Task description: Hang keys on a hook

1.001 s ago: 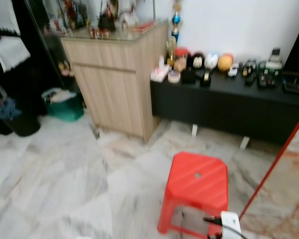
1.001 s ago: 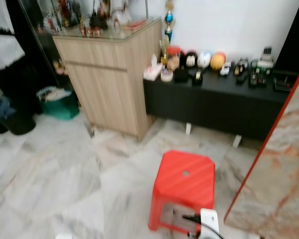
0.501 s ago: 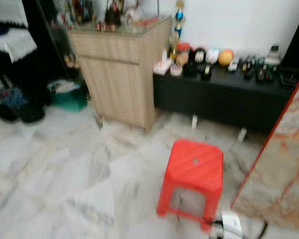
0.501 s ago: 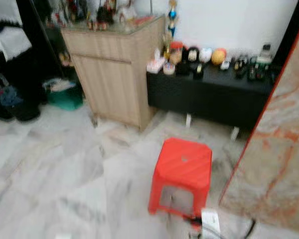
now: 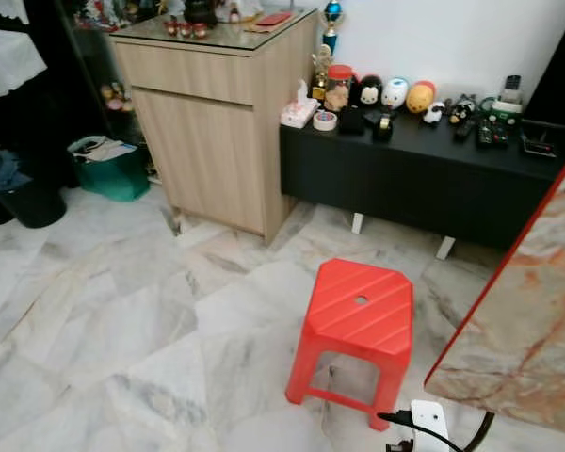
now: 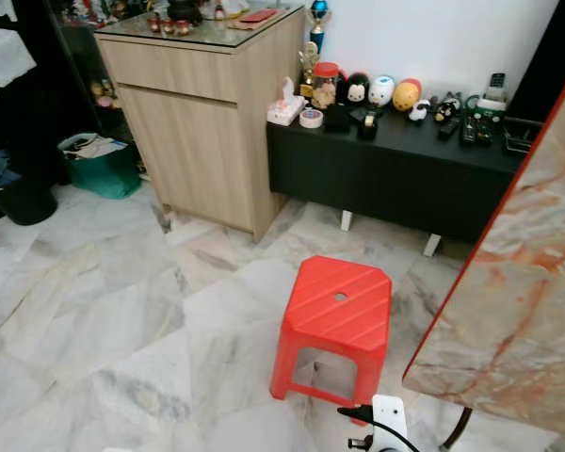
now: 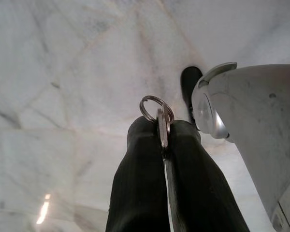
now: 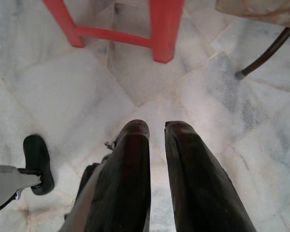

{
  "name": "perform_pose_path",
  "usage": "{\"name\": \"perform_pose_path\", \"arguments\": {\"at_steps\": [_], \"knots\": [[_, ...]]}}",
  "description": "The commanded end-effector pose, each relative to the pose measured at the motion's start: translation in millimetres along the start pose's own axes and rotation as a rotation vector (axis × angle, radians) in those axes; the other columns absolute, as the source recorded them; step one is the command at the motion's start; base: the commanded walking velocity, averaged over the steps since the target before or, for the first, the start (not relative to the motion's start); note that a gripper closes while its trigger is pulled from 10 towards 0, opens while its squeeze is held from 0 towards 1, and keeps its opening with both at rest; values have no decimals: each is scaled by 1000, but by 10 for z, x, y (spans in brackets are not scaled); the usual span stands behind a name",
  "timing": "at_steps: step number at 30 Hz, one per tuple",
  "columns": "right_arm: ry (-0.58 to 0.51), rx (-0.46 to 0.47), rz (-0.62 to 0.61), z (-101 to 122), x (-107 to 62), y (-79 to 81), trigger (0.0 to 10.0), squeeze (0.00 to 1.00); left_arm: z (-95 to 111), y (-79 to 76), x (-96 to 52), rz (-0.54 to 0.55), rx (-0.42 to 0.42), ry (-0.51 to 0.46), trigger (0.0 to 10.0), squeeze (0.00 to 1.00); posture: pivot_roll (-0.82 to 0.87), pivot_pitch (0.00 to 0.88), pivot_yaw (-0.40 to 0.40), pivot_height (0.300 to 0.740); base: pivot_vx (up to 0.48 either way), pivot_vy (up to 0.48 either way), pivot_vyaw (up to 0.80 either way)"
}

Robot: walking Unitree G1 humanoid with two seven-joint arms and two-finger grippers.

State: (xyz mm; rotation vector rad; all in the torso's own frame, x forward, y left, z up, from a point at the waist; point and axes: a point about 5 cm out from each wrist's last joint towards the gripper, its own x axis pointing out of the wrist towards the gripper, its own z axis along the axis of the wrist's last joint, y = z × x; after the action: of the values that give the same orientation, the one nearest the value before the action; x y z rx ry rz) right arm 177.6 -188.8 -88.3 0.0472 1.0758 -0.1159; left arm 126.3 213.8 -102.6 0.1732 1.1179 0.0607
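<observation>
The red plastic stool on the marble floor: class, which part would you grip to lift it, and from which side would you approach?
Grip the red plastic stool by a seat edge, coming from above on its open floor side. The flat seat overhangs splayed legs, giving fingers a lip, while the marble-topped table crowds the other side.

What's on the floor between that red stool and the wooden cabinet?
Just bare marble floor between the red stool and the wooden cabinet, as the left eye view shows.
</observation>
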Motion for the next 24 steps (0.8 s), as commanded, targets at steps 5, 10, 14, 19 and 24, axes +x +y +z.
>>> {"name": "perform_pose_path", "arguments": {"at_steps": [5, 10, 14, 19, 24], "knots": [[6, 0, -9, -3, -1, -26, 10000, 0, 128, -331, 16, -72, 13, -20, 10000, 0, 16, 0, -14, 740, 0, -480, 0], [3, 12, -9, -5, -1, -21, 10000, 0, 198, -330, 25, -70, 20, -33, 10000, 0, 16, 0, -11, 740, 0, -480, 0], [22, -11, -5, -14, -1, -19, 10000, 0, 270, -343, 32, -71, 27, -47, 10000, 0, 17, 0, -9, 740, 0, -480, -581], [27, -17, -4, -17, 0, -15, 10000, 0, 244, -313, 31, -68, 34, -42, 10000, 0, 18, 0, -7, 740, 0, -480, -765], [19, 1, -11, -19, 0, -8, 10000, 0, 229, -304, 30, -75, 41, -36, 10000, 0, 15, 0, -3, 740, 0, -480, -494]]}}
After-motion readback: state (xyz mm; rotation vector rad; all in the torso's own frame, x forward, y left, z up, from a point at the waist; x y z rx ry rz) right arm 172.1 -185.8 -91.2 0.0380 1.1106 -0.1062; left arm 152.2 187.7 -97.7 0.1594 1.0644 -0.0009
